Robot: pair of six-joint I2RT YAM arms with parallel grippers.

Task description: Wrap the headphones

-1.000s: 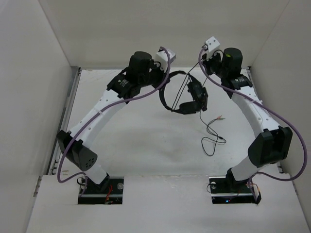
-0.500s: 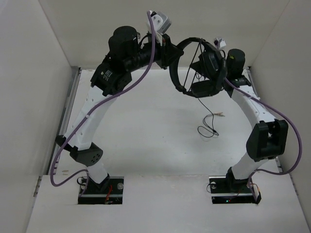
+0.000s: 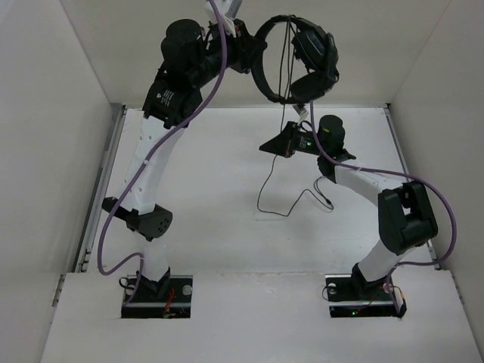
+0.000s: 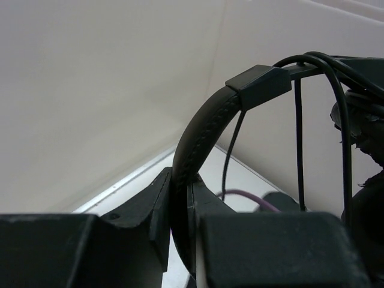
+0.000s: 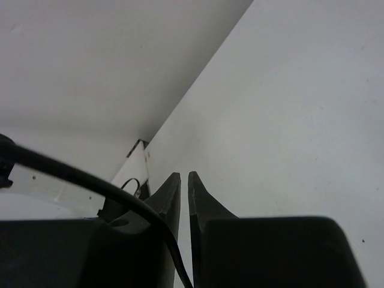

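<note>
Winding step in hand, by the look of it. Headphones (image 3: pixel 314 49) lifted high over the far side of the table (image 3: pixel 212 166), resting on nothing. Left tool (image 4: pixel 179 198) closed tight on the headband (image 4: pixel 201 132), fingers pressing it from both sides. Cable (image 3: pixel 259 198) crossing the arch of the headband in a few strands, then hanging down past the right tool (image 5: pixel 184 177) and ending in a loose loop on the table. Right tool low, well under the earcups, fingers almost together with only a thin slit between. Cannot tell whether the cable is pinched there or only passing in front of the fingers.

Judged as partly done: much slack left below, plugs not tucked anywhere. Next, probably to take a sure hold of the hanging part, carry it up and round the headband once more. Calls for light tension only, so as not to pull the headband out of the left grip, and for keeping the loose end free of the arms.
</note>
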